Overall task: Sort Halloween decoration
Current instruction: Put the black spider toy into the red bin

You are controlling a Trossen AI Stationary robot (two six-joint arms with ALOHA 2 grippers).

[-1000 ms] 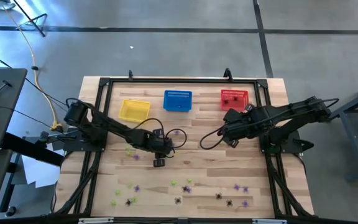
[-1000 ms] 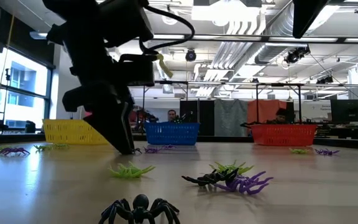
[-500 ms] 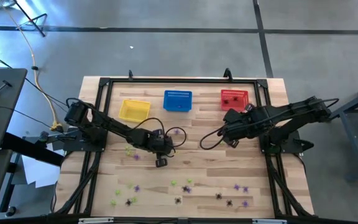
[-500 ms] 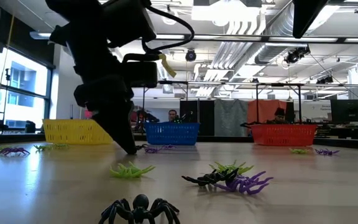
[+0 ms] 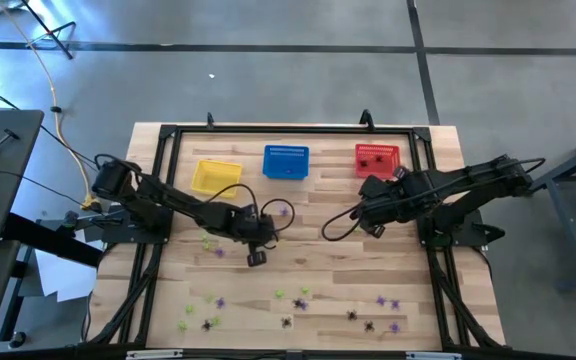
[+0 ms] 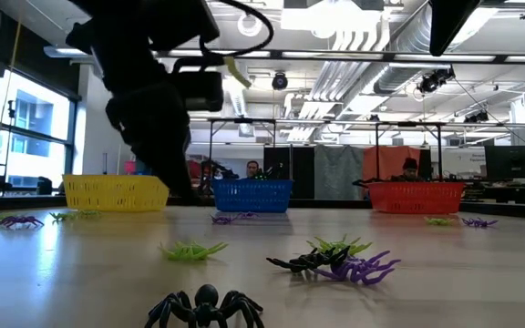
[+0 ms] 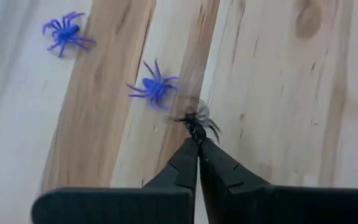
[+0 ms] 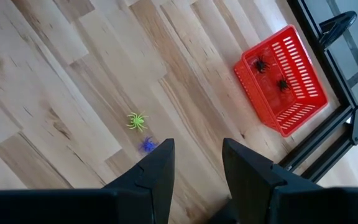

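A tiny black spider with thin legs is pinched by the left gripper; the right gripper waits, fingers apart.

Left gripper sits mid-table w/ a black spider pinched at its tips, two purple spiders just beside it. You've got bare wood between it and the red basket, but the right gripper, fingers apart, hangs across that lane. Front edge is littered w/ spiders. Yellow basket & blue basket line the far rail.
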